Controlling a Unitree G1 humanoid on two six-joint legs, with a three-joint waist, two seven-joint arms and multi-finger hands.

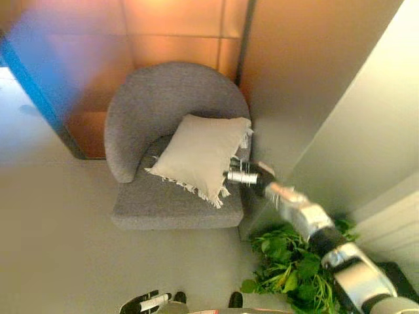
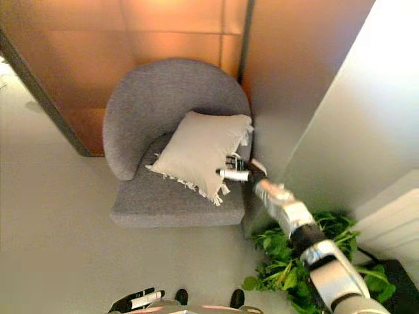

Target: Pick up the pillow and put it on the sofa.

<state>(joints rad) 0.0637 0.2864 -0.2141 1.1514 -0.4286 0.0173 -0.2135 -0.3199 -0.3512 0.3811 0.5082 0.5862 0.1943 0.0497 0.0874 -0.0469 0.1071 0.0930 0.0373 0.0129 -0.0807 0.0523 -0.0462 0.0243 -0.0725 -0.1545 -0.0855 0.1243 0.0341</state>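
Note:
A cream pillow [image 1: 200, 156] with a fringed edge lies tilted on the grey round-backed sofa chair [image 1: 150, 104], leaning against its backrest and right side. My right hand [image 1: 242, 174] reaches in from the lower right and sits at the pillow's lower right edge. Its fingers [image 2: 229, 174] point straight left and touch the fringe. Whether anything is pinched is unclear; the fingers look straight. My left hand [image 1: 147, 303] hangs low at the bottom edge, fingers relaxed and holding nothing.
A green leafy plant [image 1: 294, 268] stands on the floor right of the sofa chair, under my right arm. An orange-brown panelled wall [image 1: 183, 26] rises behind the chair, and a pale wall [image 1: 366, 131] closes the right side. Grey floor [image 1: 52, 248] lies in front.

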